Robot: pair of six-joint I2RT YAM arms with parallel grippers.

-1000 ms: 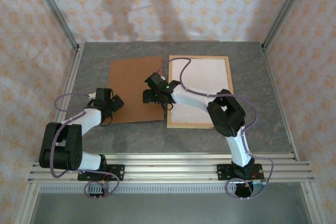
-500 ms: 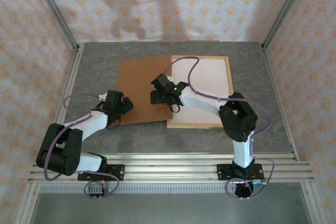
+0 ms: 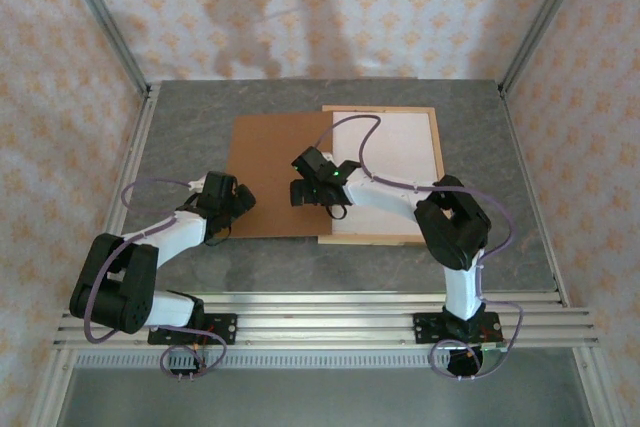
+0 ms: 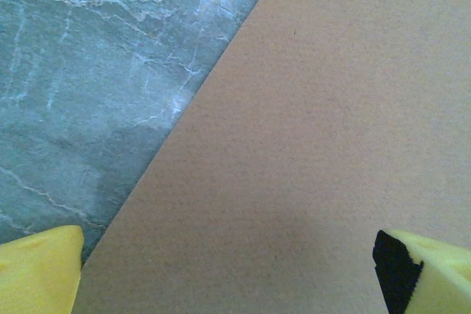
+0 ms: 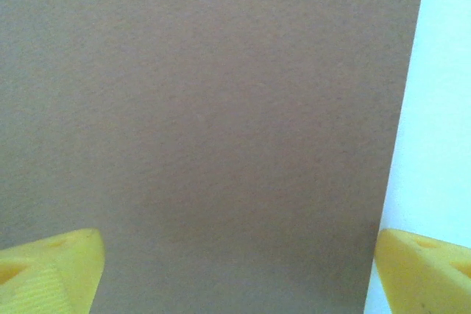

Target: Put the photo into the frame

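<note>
Top external: brown board (image 3: 272, 162) flat on worktop (image 3: 500, 147), right edge overlapping frame (image 3: 375, 240); left claw (image 3: 228, 209) and right claw (image 3: 303, 187) above board, both open (jaws wide apart).

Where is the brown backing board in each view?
Top external: backing board left of centre, right edge over the frame's white surface.
Left wrist: board covers right and bottom; grey table upper left.
Right wrist: board covers most; white surface along the right.
Shared landmark: board's right edge against white, top and right wrist.
</note>
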